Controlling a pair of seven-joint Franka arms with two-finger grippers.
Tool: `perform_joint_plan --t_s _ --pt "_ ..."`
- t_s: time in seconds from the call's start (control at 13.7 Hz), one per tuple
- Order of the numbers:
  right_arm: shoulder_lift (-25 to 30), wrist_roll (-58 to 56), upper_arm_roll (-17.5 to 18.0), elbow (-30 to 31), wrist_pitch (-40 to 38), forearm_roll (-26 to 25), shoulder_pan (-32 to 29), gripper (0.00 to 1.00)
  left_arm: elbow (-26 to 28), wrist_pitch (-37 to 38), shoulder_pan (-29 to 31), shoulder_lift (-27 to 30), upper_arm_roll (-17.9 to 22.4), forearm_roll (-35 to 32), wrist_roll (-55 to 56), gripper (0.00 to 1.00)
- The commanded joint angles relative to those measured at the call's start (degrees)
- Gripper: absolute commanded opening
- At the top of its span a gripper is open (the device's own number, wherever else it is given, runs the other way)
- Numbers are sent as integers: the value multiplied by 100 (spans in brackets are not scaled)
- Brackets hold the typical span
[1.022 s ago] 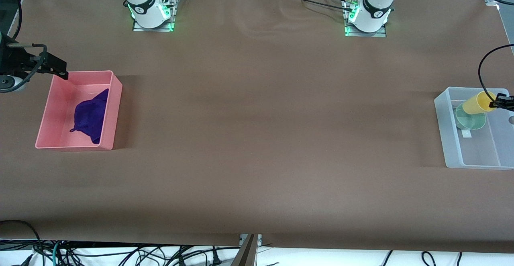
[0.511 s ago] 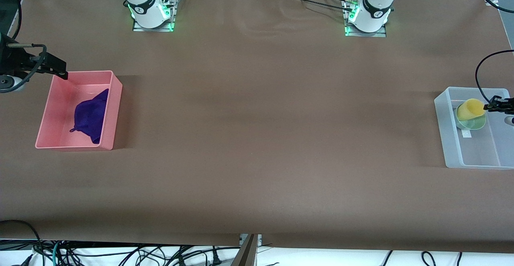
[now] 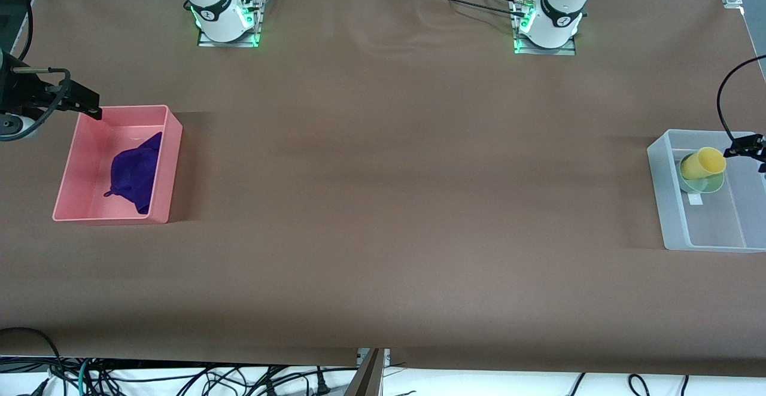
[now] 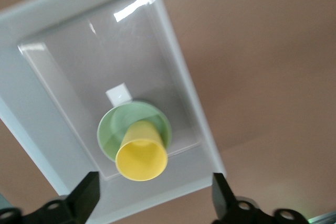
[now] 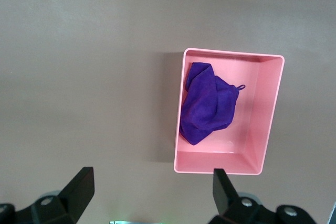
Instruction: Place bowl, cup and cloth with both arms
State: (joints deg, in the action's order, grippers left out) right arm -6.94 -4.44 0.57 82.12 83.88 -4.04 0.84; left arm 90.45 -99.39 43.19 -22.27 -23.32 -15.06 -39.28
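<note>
The yellow cup (image 3: 704,163) leans tilted in the mint-green bowl (image 3: 705,182), which sits in a translucent bin (image 3: 670,204) at the left arm's end of the table. In the left wrist view the cup (image 4: 142,157) rests in the bowl (image 4: 111,130) with its mouth up. My left gripper (image 3: 747,144) hangs open and empty over that bin, beside the cup; it also shows in the left wrist view (image 4: 155,198). The purple cloth (image 3: 135,172) lies crumpled in a pink bin (image 3: 169,163) at the right arm's end. My right gripper (image 3: 87,104) is open and empty above that bin's corner.
The right wrist view shows the cloth (image 5: 206,109) inside the pink bin (image 5: 219,169) and my right gripper (image 5: 151,190) over bare table. Brown table cover spans between the two bins. Both arm bases (image 3: 224,16) stand along the table edge farthest from the front camera.
My left gripper opened and let go of the yellow cup, which dropped into the green bowl. The gripper then drew up and away from it. The right arm barely moved.
</note>
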Motion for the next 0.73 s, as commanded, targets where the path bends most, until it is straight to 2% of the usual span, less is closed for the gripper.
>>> perform_joint_plan --t_s 0.0,0.22,0.44,0.51,0.58,0.66 --pt "18 31 39 -30 -47 88 -31 100 87 401 -30 512 -628 -24 787 100" --pt "18 31 39 -30 -39 88 -31 100 -96 797 -30 724 -1507 -23 1833 100" --pt "18 31 39 -30 -30 88 -31 100 -431 974 -30 742 -1939 11 2144 100" --pt "18 31 39 -30 -30 88 -40 100 -440 965 -195 855 -1879 194 2179 100" --pt "9 31 39 -38 -38 88 -40 100 -397 965 -588 1004 -1565 396 2223 100" --pt "17 31 39 -39 -30 88 -40 100 -370 931 -1149 1162 -953 720 2380 100"
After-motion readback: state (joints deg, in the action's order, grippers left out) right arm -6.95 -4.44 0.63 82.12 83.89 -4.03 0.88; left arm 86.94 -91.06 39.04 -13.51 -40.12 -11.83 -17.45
